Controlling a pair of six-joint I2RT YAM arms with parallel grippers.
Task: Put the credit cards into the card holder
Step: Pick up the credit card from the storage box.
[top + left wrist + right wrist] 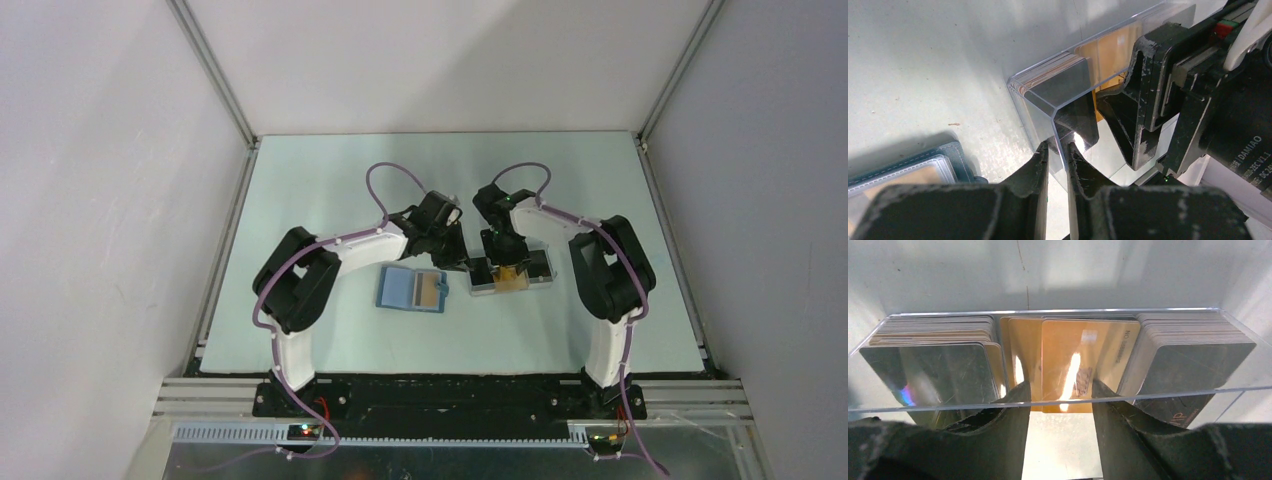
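Clamping the corner wall of the clear tray (1024,112) between the nearly closed jaws of the left gripper (1058,150), apparently steadying it. Holding the right gripper (1058,392) at the same tray's middle slot with jaws apart, fingertips close to the near wall, framing the yellow cards (1083,355) leaning fanned there. Clasping nothing yet, as far as the wrist view is showing.

Passing outward, finding black cards (938,367) stacked in the slots on either side of the yellow ones. Finding the blue card holder (410,290) lying open on the table (330,180) just beside the tray, on the left arm's side. Seemingly already keeping one yellow card behind the clear pocket of its right-hand page.

Judging from that, standing early in the job and reaching for the next card. Leaving still to do: lifting that card out, carrying it across, sliding it into a pocket, and repeating for nearly the whole tray.
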